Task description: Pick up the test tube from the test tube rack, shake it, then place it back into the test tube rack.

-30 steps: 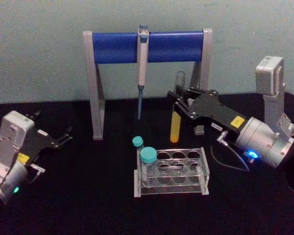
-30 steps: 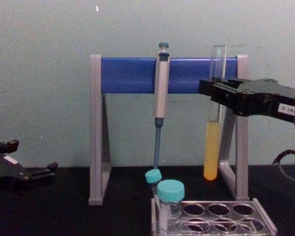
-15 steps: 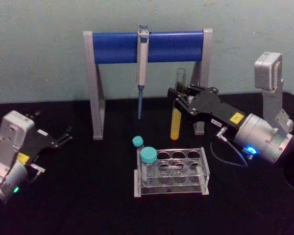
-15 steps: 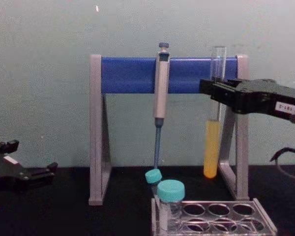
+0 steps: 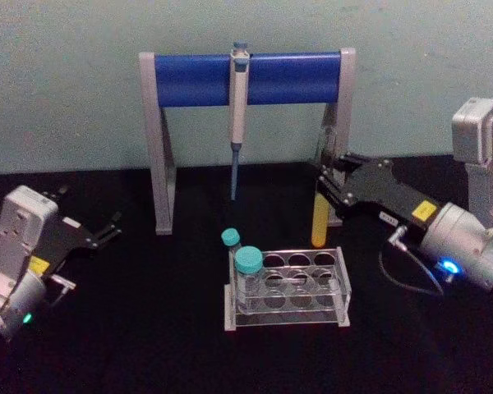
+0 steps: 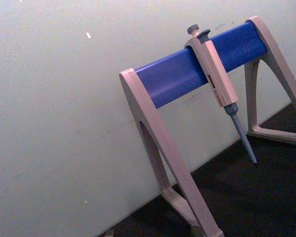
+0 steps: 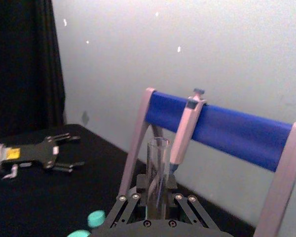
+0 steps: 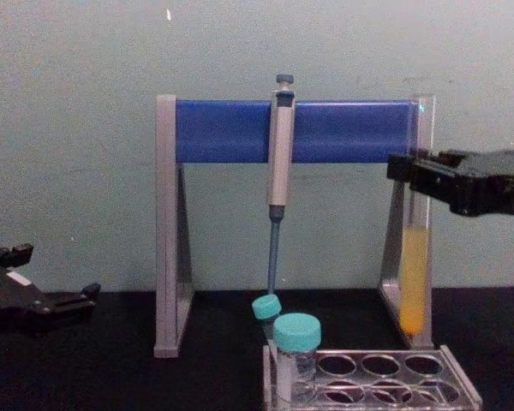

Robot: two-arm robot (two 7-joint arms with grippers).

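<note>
The tall, slim, clear glass test tube (image 5: 320, 220) with yellow liquid in its lower part is held upright, its upper part clamped between the jaws of the right gripper (image 5: 324, 180). It is raised clear of the low, clear plastic test tube rack (image 5: 310, 283), behind the rack's right end. Two short teal-capped tubes (image 5: 248, 263) are seated at the rack's left end. The left gripper (image 5: 111, 229) is parked at the left, jaws parted and empty.

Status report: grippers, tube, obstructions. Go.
Right gripper shut on test tube, upright, clear of the test tube rack, behind its right end. Left gripper open, parked left. Pipette stand leg close behind tube.
</note>
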